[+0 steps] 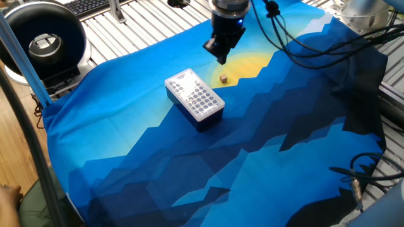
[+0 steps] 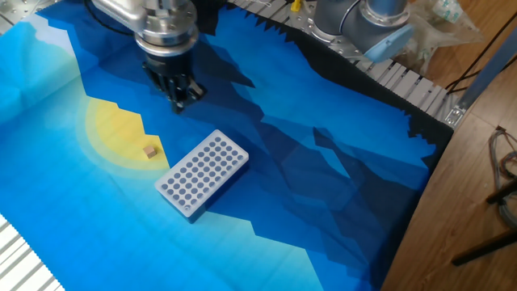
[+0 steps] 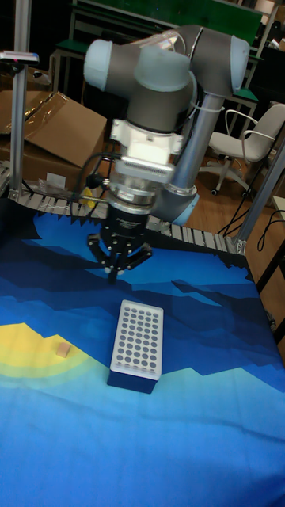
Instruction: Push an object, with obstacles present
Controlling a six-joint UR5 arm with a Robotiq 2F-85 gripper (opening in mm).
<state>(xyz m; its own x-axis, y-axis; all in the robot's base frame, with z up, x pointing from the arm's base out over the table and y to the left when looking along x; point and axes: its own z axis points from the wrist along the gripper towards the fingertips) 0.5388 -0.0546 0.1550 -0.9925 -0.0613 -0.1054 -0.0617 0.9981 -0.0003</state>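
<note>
The object, a tiny tan cube (image 1: 224,78) (image 2: 150,151) (image 3: 62,348), rests on the yellow patch of the blue cloth. The obstacle, a box with dark blue sides and a white perforated top (image 1: 194,94) (image 2: 202,172) (image 3: 136,341), lies a short way beside the cube. My gripper (image 1: 221,60) (image 2: 179,103) (image 3: 113,275) hangs pointing down beyond both, fingers pressed together and holding nothing. It touches neither cube nor box; it is well above the cloth.
A black round device (image 1: 41,41) stands past the cloth's corner on the slatted table. Cables (image 1: 303,44) trail from the arm across the cloth, and more cables (image 1: 366,176) lie at the edge. The arm's base (image 2: 363,24) stands at the table's edge.
</note>
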